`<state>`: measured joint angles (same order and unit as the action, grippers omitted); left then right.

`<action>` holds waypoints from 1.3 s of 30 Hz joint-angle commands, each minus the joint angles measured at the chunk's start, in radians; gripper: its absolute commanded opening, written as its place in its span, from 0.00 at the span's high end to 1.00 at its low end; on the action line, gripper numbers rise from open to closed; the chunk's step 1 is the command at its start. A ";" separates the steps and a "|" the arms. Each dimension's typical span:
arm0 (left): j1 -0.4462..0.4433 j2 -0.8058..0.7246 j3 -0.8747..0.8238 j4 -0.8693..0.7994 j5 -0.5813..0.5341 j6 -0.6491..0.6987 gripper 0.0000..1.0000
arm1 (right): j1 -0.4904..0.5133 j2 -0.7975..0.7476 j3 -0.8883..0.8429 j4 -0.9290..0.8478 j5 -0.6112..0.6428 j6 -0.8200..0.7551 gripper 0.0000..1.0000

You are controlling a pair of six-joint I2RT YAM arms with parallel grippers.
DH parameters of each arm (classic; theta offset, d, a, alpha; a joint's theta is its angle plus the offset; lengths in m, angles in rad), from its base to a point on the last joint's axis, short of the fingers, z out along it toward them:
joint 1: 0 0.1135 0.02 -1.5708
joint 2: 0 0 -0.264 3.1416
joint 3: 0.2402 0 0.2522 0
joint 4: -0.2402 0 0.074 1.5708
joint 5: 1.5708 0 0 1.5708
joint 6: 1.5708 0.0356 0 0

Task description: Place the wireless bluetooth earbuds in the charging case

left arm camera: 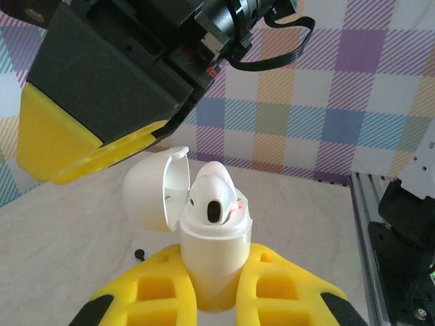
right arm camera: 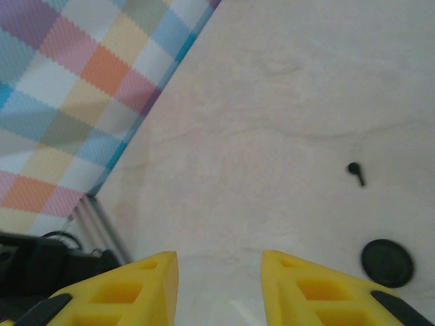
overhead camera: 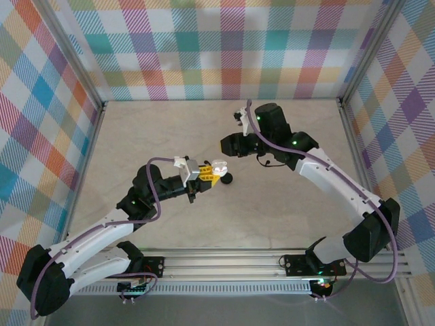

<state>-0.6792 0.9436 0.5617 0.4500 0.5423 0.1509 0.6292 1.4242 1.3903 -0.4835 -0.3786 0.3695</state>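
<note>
Left wrist view: left gripper (left arm camera: 214,292) clenched on the white charging case (left arm camera: 214,255), held upright, lid (left arm camera: 153,190) swung open to the left. One white earbud (left arm camera: 212,197) sits in its well, top poking out.

Right wrist view adds the table side: right gripper (right arm camera: 221,282) fingers apart, nothing between them, over the table (right arm camera: 272,102). Black earbud (right arm camera: 356,172) lies loose, a round black object (right arm camera: 387,263) near it

white case (left arm camera: 214,238) base hidden between left pincer (left arm camera: 216,268) fingers (left arm camera: 160,288); tiny black earbud (right arm camera: 355,172) blurred.
</note>
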 commanded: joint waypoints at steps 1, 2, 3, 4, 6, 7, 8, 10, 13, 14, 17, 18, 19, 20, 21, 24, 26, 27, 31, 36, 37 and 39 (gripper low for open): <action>0.001 0.012 0.047 0.000 0.024 0.024 1.00 | 0.003 0.014 -0.012 0.048 -0.159 0.051 0.64; 0.001 0.017 0.049 0.001 0.020 0.024 1.00 | 0.002 0.020 -0.015 0.052 -0.185 0.052 0.64; 0.001 0.023 0.049 0.005 0.013 0.022 1.00 | 0.001 0.024 -0.017 0.054 -0.209 0.054 0.64; 0.001 0.027 0.049 0.011 0.006 0.020 1.00 | 0.003 0.028 -0.019 0.055 -0.224 0.055 0.65; 0.001 0.042 0.043 0.039 -0.004 0.006 1.00 | 0.003 0.033 -0.024 0.060 -0.257 0.058 0.67; 0.001 0.048 0.043 0.053 -0.005 0.000 1.00 | 0.002 0.034 -0.028 0.064 -0.274 0.060 0.68; 0.001 0.056 0.041 0.065 -0.007 -0.007 1.00 | 0.002 0.035 -0.032 0.069 -0.295 0.062 0.68; 0.002 0.070 0.041 0.080 -0.014 -0.014 1.00 | 0.002 0.035 -0.037 0.072 -0.325 0.066 0.69; 0.002 0.091 0.042 0.098 -0.035 -0.022 1.00 | 0.002 0.025 -0.047 0.072 -0.354 0.066 0.71; 0.003 0.100 0.043 0.107 -0.047 -0.030 1.00 | 0.003 0.019 -0.052 0.071 -0.359 0.064 0.71; 0.003 0.125 0.038 0.148 -0.073 -0.066 1.00 | 0.001 -0.002 -0.078 0.075 -0.355 0.053 0.71; 0.004 0.134 0.034 0.164 -0.081 -0.081 1.00 | 0.003 -0.008 -0.086 0.075 -0.353 0.049 0.72; 0.004 0.140 0.032 0.177 -0.091 -0.094 1.00 | 0.002 -0.012 -0.091 0.073 -0.353 0.046 0.72; 0.004 0.149 0.031 0.187 -0.101 -0.106 1.00 | 0.001 -0.017 -0.096 0.072 -0.353 0.044 0.72; 0.006 0.157 0.029 0.198 -0.110 -0.117 1.00 | 0.002 -0.021 -0.101 0.071 -0.352 0.045 0.72; 0.009 0.175 0.027 0.219 -0.119 -0.143 1.00 | 0.002 -0.041 -0.105 0.063 -0.346 0.032 0.72; 0.011 0.182 0.029 0.225 -0.120 -0.160 1.00 | 0.002 -0.065 -0.107 0.062 -0.317 0.015 0.71; 0.013 0.184 0.029 0.224 -0.122 -0.171 1.00 | 0.001 -0.083 -0.111 0.067 -0.286 0.005 0.68; 0.027 0.164 0.029 0.185 -0.152 -0.246 1.00 | -0.034 -0.183 -0.192 0.198 -0.193 0.050 0.62; 0.053 0.113 0.017 0.115 -0.155 -0.373 1.00 | -0.113 -0.313 -0.356 0.431 -0.141 0.098 0.48; 0.057 0.101 0.011 0.115 -0.154 -0.394 1.00 | -0.119 -0.319 -0.373 0.448 -0.143 0.088 0.45; 0.069 0.074 0.013 0.100 -0.136 -0.430 1.00 | -0.136 -0.312 -0.400 0.489 -0.202 0.090 0.43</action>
<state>-0.6235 1.0710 0.5785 0.5488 0.4015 -0.1844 0.5053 1.1038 1.0245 -0.1284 -0.5503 0.4561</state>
